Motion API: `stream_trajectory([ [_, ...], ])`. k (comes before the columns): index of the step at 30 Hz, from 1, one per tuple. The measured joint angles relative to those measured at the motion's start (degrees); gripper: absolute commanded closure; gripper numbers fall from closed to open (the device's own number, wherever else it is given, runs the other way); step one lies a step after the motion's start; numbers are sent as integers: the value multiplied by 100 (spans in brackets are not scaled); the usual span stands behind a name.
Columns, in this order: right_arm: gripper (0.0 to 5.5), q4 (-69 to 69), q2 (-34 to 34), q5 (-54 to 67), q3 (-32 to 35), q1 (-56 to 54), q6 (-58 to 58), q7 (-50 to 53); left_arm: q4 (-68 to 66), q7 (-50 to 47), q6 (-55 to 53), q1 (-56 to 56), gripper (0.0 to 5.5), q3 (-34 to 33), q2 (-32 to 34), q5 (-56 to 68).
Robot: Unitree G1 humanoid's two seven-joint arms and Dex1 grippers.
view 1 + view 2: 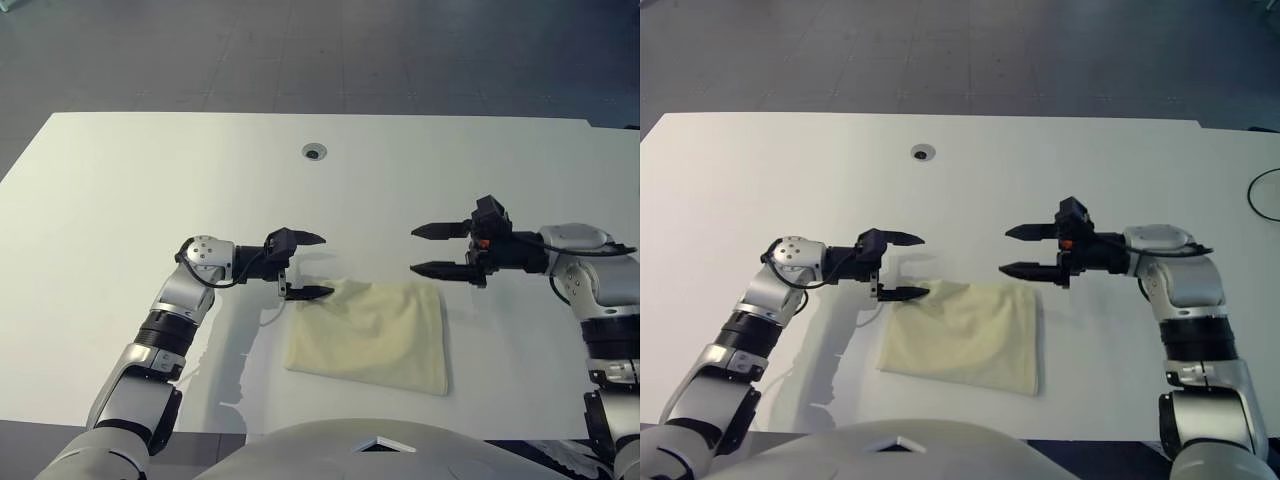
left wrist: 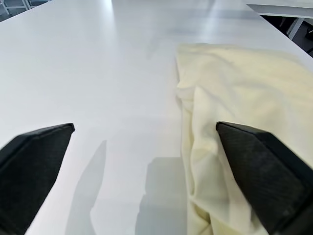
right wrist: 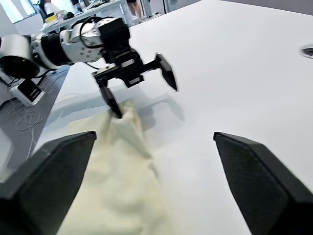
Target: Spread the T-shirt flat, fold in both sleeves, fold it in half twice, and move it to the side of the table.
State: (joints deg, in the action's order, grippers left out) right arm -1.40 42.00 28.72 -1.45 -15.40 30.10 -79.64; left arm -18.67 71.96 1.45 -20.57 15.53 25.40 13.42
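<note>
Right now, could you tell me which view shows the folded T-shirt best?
The left eye view: the whole T-shirt shows, a folded rectangle. The right eye view matches it. The left wrist view gives one rumpled edge; the right wrist view, a corner by the left gripper.

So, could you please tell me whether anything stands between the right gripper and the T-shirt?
Nothing visible does. The right gripper hovers open just beyond the T-shirt's far right corner, with just white table surface between them.
</note>
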Motion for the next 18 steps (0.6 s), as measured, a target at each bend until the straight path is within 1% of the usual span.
stream_trajectory([
  [2, 16, 90, -1, -9, -82, 90, 27, 47, -83, -18, 106, -13, 10, -1, -2, -41],
  [3, 11, 133, 0, -12, -102, 106, 40, 76, -228, -92, 242, -44, 10, -1, -7, -158],
  [7, 11, 470, 27, -27, -152, 328, -3, 150, -1213, -824, 1175, -417, 10, 3, -11, -913],
  [11, 11, 857, 80, -58, -277, 688, -135, 153, -1742, -1057, 1771, -554, 10, -3, -35, -1107],
  [12, 31, 909, 87, -58, -300, 734, -139, 150, -1818, -1078, 1850, -574, 10, -7, -49, -1108],
  [13, 39, 952, 92, -51, -315, 749, -143, 145, -1917, -1144, 1931, -609, 10, -11, -62, -1115],
  [16, 84, 1085, 93, 26, -339, 768, -116, 144, -2114, -1180, 2123, -688, 10, -11, -65, -1131],
  [18, 122, 1212, 67, 114, -388, 769, -28, 152, -2134, -1177, 2194, -687, 10, -10, -63, -1138],
])
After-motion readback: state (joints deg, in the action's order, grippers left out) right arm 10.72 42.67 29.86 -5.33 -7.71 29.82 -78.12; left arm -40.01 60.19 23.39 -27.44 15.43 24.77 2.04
